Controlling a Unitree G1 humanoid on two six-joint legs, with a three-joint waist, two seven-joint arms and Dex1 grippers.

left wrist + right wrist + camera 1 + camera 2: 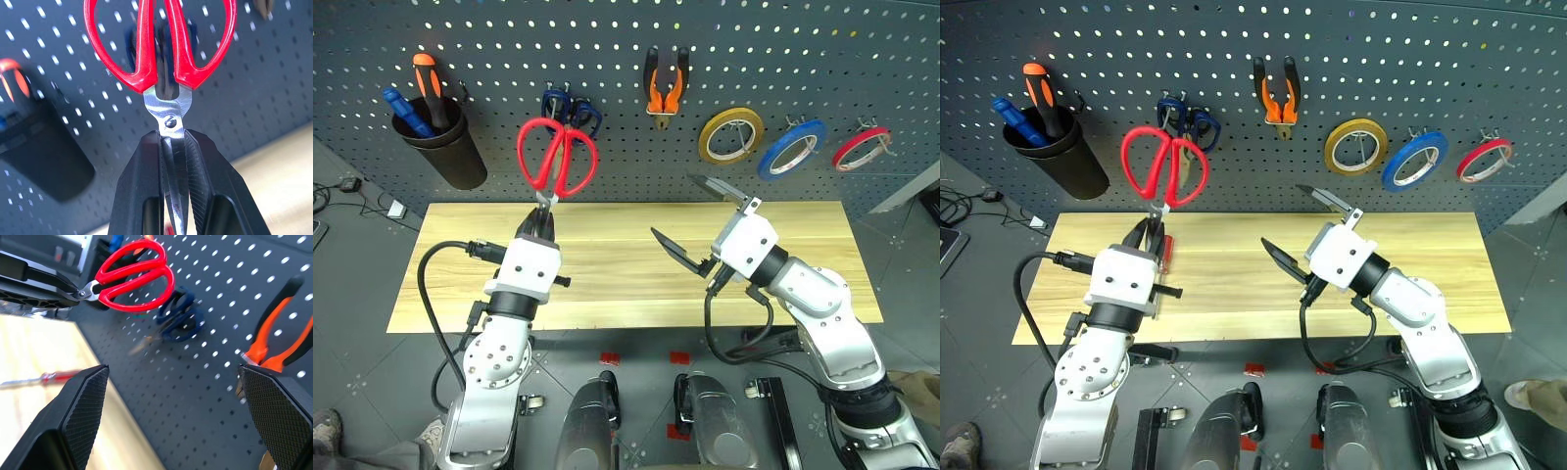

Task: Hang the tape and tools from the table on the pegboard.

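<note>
I am clamping my left gripper (540,211) on the blades of the red-handled scissors (556,157), their long axis standing upright, loops topmost against the pegboard (607,59). They are held just in front of the blue-handled scissors (572,110), slightly below. My right gripper (697,217) is gaping empty, farther along the pegboard, below the pliers (665,86).

Silver-white jointed arms with screw-ringed round housings and looping black cables; each gripper (541,217) (700,217) has black, cross-hatched fingers.
</note>
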